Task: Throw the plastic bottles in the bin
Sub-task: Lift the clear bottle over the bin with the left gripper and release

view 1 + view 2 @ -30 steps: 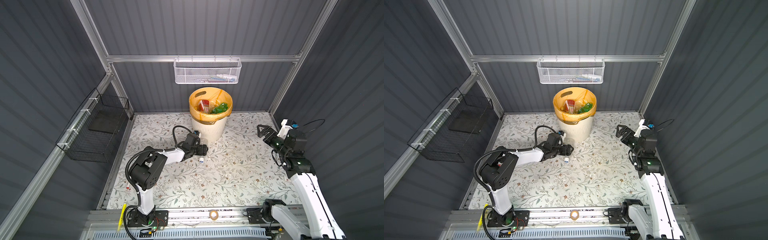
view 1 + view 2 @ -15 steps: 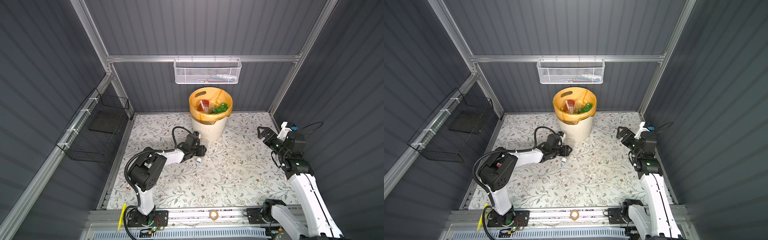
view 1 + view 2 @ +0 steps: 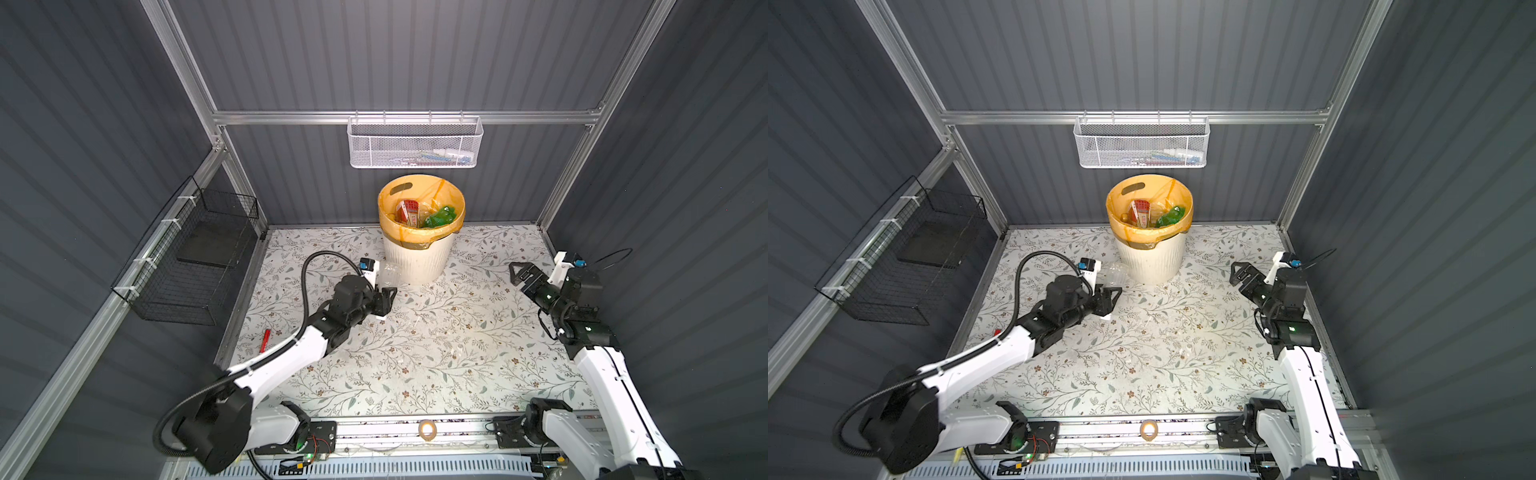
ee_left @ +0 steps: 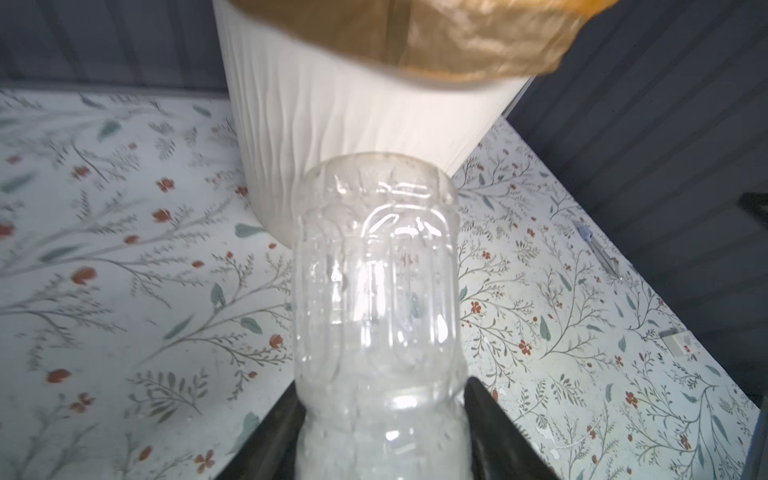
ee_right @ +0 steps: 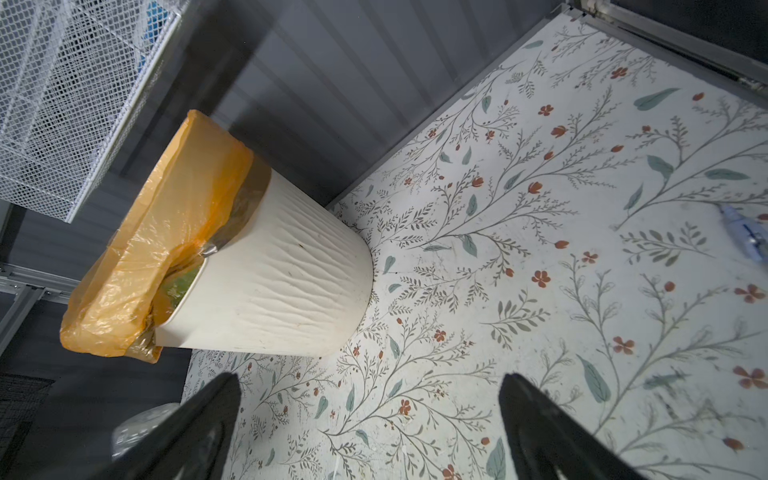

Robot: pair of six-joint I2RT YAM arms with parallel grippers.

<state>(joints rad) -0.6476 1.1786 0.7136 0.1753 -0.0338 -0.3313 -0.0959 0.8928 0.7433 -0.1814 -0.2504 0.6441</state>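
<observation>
Bin at the back of the table, cream and ribbed, its orange bag folded over the rim. In both top views it stands right below the white mesh basket that hangs on the back wall. Over on the left wall hangs a black wire basket.

Now the arms. The left one reaches in low toward the foot of the bin, and the left fingers are clamped on a clear bottle. The left wrist view makes it plain: two dark fingers press in from either side near the neck end, and the bottle's base points straight at the bin's wall, close to it. From above, the bottle is a pale shape just beside the bin, on its left. Whether it is off the table, I can't tell.

The right arm stands well apart at the right edge. The right fingers are spread wide, nothing between them, and the right wrist view shows only flowered table between the two tips, with the bin beyond.

Inside the bin lie a red-labelled bottle and a green bottle beside it.

Small stuff: a red pen at the table's left edge, and a tape roll on the front rail.
</observation>
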